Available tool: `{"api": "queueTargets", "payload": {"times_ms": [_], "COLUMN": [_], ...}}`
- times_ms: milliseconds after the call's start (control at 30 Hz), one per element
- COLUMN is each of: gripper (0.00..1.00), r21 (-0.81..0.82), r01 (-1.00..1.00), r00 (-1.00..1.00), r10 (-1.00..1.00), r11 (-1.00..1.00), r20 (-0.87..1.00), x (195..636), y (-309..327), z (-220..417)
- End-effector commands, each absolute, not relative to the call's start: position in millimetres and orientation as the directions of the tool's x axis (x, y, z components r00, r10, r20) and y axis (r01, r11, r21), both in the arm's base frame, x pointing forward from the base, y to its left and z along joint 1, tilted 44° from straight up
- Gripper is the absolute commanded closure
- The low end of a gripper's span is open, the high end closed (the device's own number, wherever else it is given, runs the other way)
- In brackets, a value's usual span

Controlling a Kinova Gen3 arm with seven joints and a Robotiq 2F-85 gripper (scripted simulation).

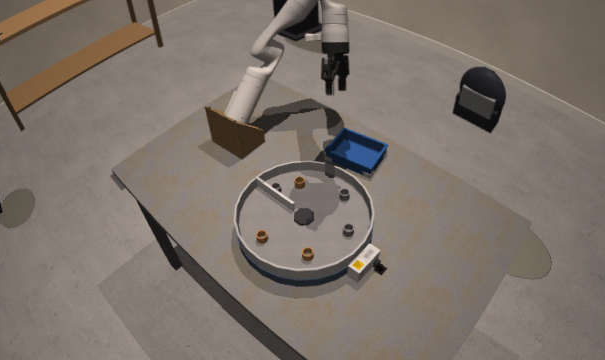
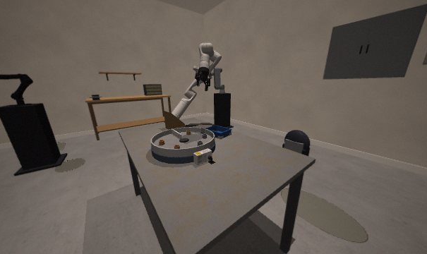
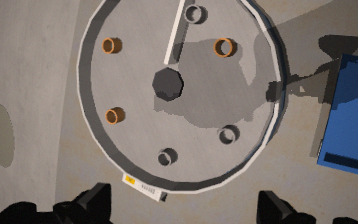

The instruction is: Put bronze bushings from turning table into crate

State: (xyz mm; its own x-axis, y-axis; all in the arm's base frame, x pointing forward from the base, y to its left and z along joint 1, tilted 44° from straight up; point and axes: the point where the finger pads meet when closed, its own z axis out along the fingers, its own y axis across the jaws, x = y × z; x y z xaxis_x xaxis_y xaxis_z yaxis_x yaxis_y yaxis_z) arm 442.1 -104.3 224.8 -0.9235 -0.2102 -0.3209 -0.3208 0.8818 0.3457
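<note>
Jaws [image 1: 335, 90] [image 2: 207, 88] full open, nothing held | crate [image 1: 358, 151] [image 2: 219, 131] [image 3: 352, 125] cut off, wrist vw | crate shadowed pt.

Top: high above table [image 1: 432, 240] [image 2: 234, 176], looks steeply down, tilted; mid-dist., arm base at far end.
Exterior: off table's near end, low angle, looks along it to room corner; farthest back.
Wrist: above turning table [image 1: 304, 272] [image 2: 183, 152] [image 3: 84, 75], looks down btwn fingertips; closest.
Top + wrist: share turning table & part of blue crate [image 1: 357, 150] [image 2: 219, 131] [image 3: 352, 130].
</note>
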Motion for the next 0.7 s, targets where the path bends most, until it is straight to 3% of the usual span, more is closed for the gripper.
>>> {"api": "queueTargets", "payload": {"times_ms": [0,433,600,667], "gripper": [0.00,0.00,0.00,0.00], "r21": [0.457,0.497,0.679,0.679], "r01": [-0.323,-0.325,-0.316,-0.316], "r00": [-0.939,-0.942,-0.944,-0.944], "r10": [-0.221,-0.232,-0.293,-0.293], "r11": [0.829,0.805,0.662,0.662], "r20": [-0.261,-0.242,-0.153,-0.153], "x": [442.4,442.4,442.5,442.5], "y": [-110.4,-110.4,-110.2,-110.2], "z": [219.3,219.3,220.6,220.6]}}
